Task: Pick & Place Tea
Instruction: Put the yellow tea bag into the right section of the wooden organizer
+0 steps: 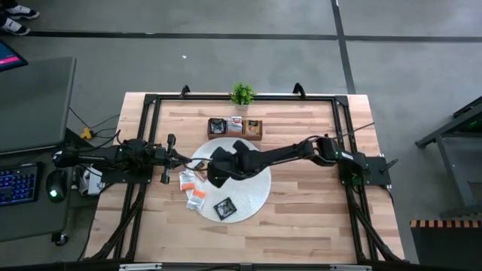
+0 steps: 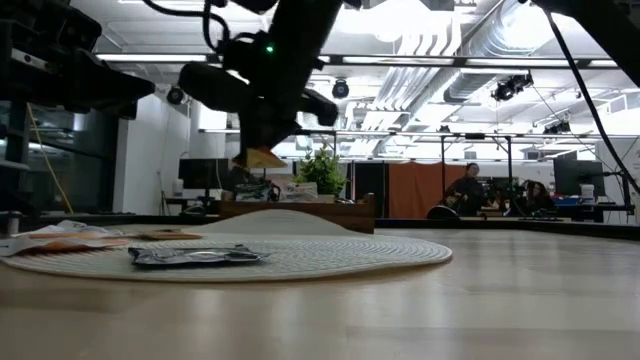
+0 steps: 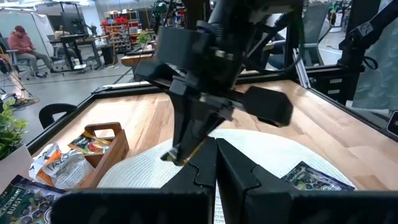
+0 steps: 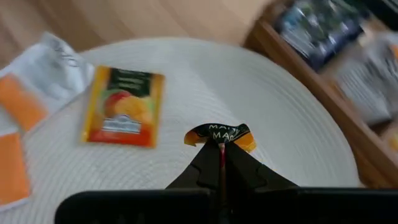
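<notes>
One orange sachet [image 4: 219,134] is pinched in the right gripper [image 4: 221,149], raised above the mat [image 4: 292,124]; left gripper [image 3: 214,163] closed, empty, just beside it.

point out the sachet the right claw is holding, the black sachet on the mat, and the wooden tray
small orange-and-black tea sachet in the right claw [image 4: 219,134], right wrist view, on its crumpled top edge
flat black tea sachet [image 1: 224,208], high view, its middle
brown wooden three-compartment tray [image 1: 256,136], high view, its front rim
</notes>
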Tool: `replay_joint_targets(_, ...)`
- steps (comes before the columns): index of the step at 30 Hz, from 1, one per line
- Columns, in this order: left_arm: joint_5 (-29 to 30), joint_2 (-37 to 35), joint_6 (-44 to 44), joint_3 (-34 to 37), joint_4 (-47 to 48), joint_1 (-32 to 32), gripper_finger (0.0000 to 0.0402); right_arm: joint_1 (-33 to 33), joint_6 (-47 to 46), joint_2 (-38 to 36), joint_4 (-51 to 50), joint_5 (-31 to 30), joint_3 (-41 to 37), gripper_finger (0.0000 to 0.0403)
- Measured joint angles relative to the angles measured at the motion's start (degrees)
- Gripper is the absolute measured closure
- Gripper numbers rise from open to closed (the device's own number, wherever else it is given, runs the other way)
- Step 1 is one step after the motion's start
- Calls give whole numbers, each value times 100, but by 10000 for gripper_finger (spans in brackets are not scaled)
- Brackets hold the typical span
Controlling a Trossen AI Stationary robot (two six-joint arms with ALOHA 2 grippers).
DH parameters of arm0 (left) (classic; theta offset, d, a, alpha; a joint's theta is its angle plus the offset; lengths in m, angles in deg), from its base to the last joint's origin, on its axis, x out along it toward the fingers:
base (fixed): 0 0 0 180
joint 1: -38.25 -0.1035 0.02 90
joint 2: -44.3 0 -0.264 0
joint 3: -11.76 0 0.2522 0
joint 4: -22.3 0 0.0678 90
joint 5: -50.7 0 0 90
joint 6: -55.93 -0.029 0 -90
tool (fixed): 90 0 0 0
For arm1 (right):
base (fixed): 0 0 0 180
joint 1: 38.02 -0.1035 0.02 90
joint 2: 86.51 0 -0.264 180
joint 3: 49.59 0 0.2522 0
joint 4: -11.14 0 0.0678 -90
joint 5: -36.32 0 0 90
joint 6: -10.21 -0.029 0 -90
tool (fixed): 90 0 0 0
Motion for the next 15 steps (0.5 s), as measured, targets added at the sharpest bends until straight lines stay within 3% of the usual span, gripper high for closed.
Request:
replay_joint_targets(8,-2,0,0,0,0,0,401,281,-752,-55,-1015,-113,-9,403)
replay_joint_targets(15,-2,0,0,0,1,-1,401,418,-1174,-786,-387,-318,-1150,403)
